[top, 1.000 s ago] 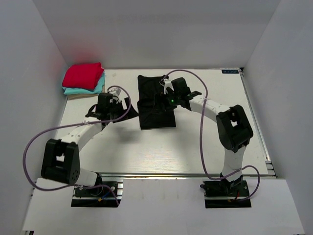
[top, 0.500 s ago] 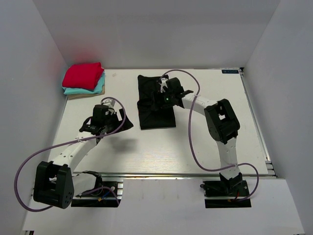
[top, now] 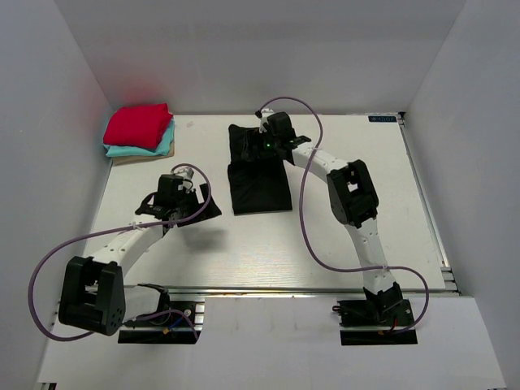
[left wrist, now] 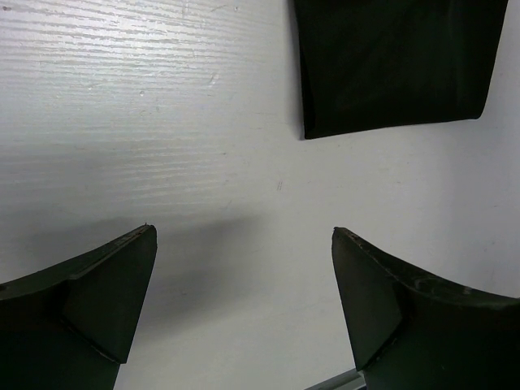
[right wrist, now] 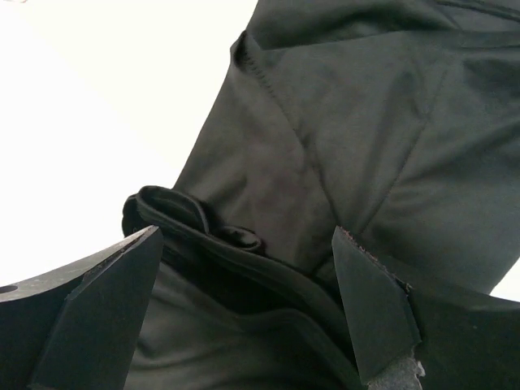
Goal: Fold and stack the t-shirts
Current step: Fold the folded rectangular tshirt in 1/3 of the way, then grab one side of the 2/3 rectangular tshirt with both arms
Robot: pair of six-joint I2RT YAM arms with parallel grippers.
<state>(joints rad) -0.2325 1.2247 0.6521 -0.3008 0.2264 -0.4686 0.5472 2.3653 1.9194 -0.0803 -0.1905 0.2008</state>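
The black t-shirt (top: 260, 179) lies partly folded as a long rectangle at the table's middle back. My right gripper (top: 250, 149) is open low over its far end. In the right wrist view its fingers (right wrist: 244, 231) straddle a rolled fold of the black cloth (right wrist: 325, 138) without closing on it. My left gripper (top: 205, 206) is open and empty over bare table, left of the shirt. In the left wrist view (left wrist: 244, 231) the shirt's near left corner (left wrist: 390, 65) shows ahead. The red t-shirt (top: 138, 123) lies on the teal one (top: 162, 145) and the tan one (top: 122, 159) at the far left.
White walls close in the table at the back and both sides. The metal rail (top: 309, 290) runs along the table's near edge. The arms' cables (top: 325, 219) loop over the tabletop (top: 341, 236).
My right gripper has moved from the middle of the black shirt to its far end. My left gripper has drawn back from the shirt's left edge toward the near side.
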